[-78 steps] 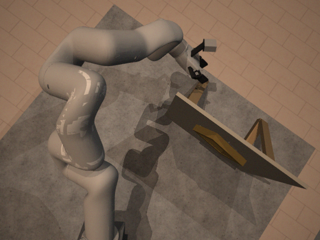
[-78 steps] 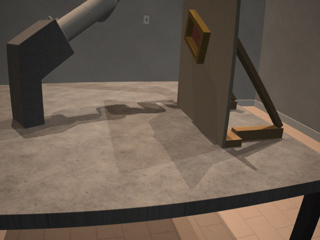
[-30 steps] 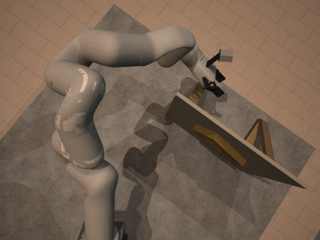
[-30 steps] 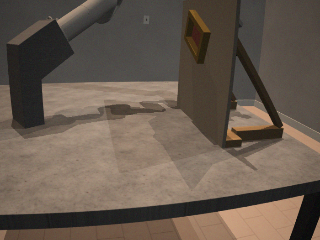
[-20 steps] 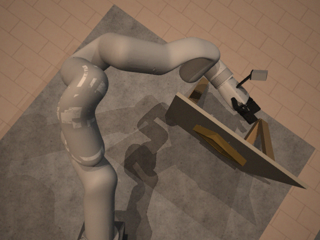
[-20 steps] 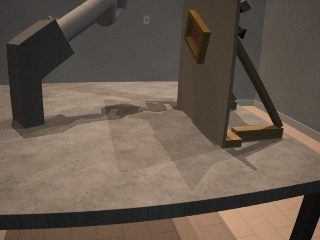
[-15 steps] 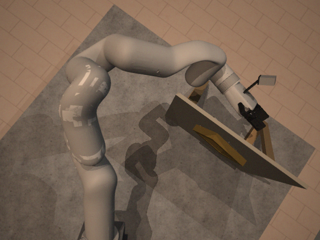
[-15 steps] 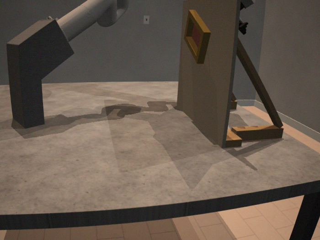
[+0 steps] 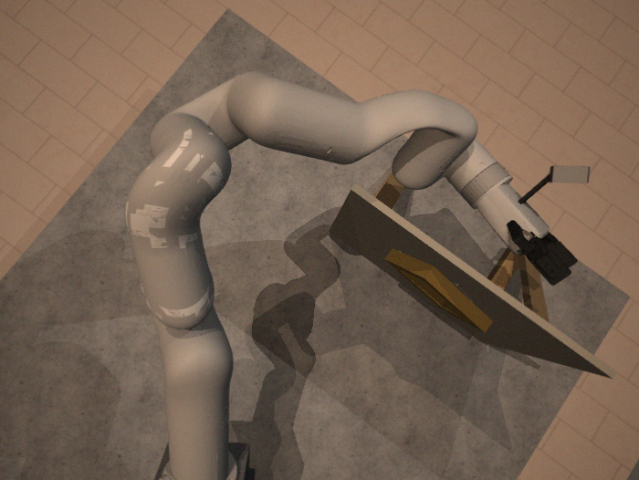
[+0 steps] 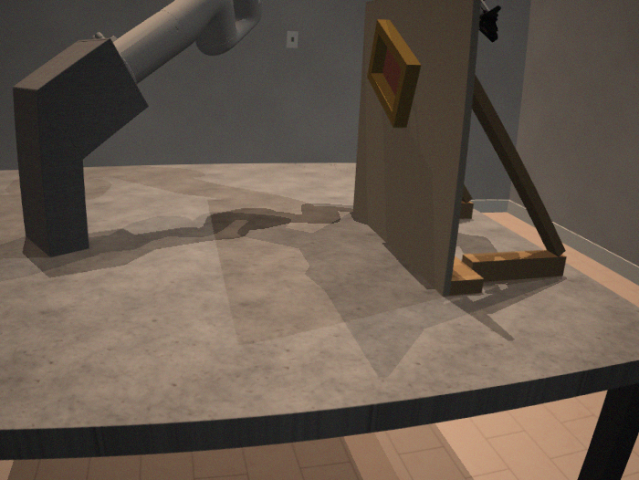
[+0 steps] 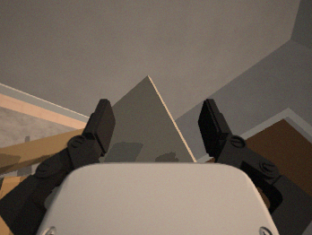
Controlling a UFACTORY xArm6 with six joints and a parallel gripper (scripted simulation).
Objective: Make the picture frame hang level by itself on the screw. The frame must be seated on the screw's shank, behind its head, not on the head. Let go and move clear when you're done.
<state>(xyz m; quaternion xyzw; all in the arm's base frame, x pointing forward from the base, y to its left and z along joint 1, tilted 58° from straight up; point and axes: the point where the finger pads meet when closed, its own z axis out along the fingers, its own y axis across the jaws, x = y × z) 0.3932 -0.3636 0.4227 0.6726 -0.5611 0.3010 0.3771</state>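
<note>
The gold picture frame [image 9: 460, 297] [image 10: 408, 95] is on the front face of the upright grey board [image 9: 537, 329] [image 10: 434, 206] [image 11: 143, 112]. It is plainly tilted, its end nearer to the exterior view lower, and a dark red picture shows inside it. The screw is hidden in all views, so how the frame bears on it cannot be seen. My gripper [image 9: 560, 266] [image 10: 489, 25] [image 11: 156, 110] is open and empty, on the back side of the board, high up and away from the frame. In the wrist view the board's back shows between and beyond the fingers.
Wooden braces [image 9: 534, 288] [image 10: 516, 170] [image 11: 40, 148] stand behind the board. The arm [image 9: 309, 119] reaches around the board's far end to its back. The board's top edge lies between the gripper and the frame in the top view.
</note>
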